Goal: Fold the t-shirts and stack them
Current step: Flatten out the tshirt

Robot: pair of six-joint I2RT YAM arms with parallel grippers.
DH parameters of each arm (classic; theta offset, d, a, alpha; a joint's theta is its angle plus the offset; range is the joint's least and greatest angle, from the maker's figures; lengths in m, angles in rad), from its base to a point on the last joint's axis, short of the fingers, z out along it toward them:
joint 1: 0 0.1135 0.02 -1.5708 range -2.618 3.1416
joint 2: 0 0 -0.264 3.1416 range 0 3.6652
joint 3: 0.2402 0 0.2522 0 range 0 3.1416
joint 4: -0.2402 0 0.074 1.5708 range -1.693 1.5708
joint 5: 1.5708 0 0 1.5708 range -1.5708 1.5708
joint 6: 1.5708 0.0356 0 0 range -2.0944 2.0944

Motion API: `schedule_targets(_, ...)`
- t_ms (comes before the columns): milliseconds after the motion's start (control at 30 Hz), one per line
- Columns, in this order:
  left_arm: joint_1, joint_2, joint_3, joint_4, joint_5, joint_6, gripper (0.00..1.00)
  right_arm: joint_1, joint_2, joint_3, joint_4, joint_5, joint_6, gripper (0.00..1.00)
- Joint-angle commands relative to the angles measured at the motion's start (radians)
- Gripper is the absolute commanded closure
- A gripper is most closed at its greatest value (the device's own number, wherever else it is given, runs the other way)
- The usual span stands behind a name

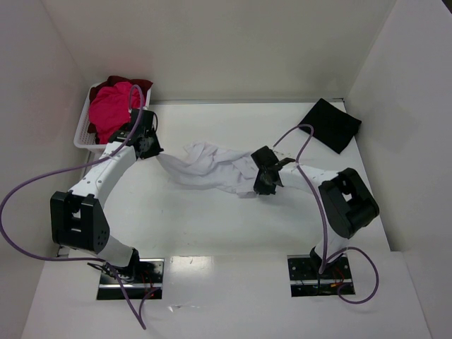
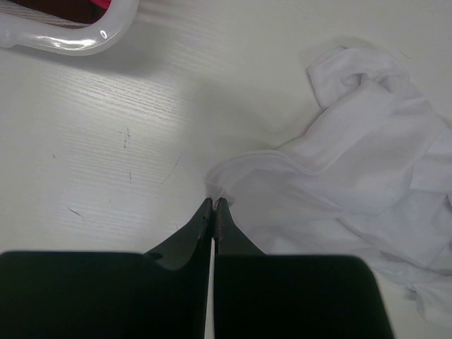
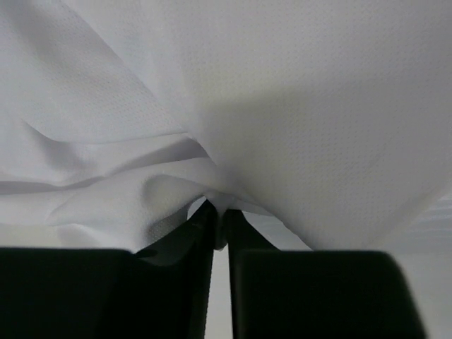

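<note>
A crumpled white t-shirt lies stretched across the middle of the table between my two grippers. My left gripper is shut on the shirt's left edge, its jaws pressed together on the hem. On the right end, my right gripper is shut on a fold of the same white cloth, which fills the right wrist view. A folded black t-shirt lies flat at the back right. A bright pink t-shirt and a dark red one are heaped in the basket.
The white slatted plastic basket stands at the back left, right behind my left gripper; its rim shows in the left wrist view. White walls close in the table on three sides. Purple cables loop from both arms.
</note>
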Motion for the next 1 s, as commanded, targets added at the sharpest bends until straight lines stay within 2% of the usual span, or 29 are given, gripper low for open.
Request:
schedule_targets(0,0.007,0.007,-0.002,0.023,0.007,0.011,1.00,0.010,0.052,-0.013,-0.001,0.039,0.019,0.89)
schedule_targets(100,0.007,0.007,-0.002,0.023,0.007,0.020,1.00,0.010,0.017,0.007,-0.025,0.048,0.028,1.00)
schedule_targets(267,0.007,-0.004,0.031,0.014,0.030,0.032,1.00,0.010,-0.138,0.100,-0.123,0.100,0.006,1.00)
schedule_targets(433,0.007,-0.037,0.189,-0.026,0.040,0.081,1.00,-0.100,-0.279,0.337,-0.175,0.100,-0.078,1.00)
schedule_targets(600,0.007,-0.102,0.393,-0.075,0.019,0.121,1.00,-0.231,-0.299,0.586,-0.155,0.074,-0.213,1.00)
schedule_targets(767,0.007,-0.186,0.531,-0.095,0.008,0.144,1.00,-0.231,-0.299,0.811,-0.108,0.092,-0.305,1.00)
schedule_targets(967,0.007,-0.290,0.633,-0.113,-0.015,0.153,1.00,-0.231,-0.386,0.944,-0.056,0.106,-0.346,1.00)
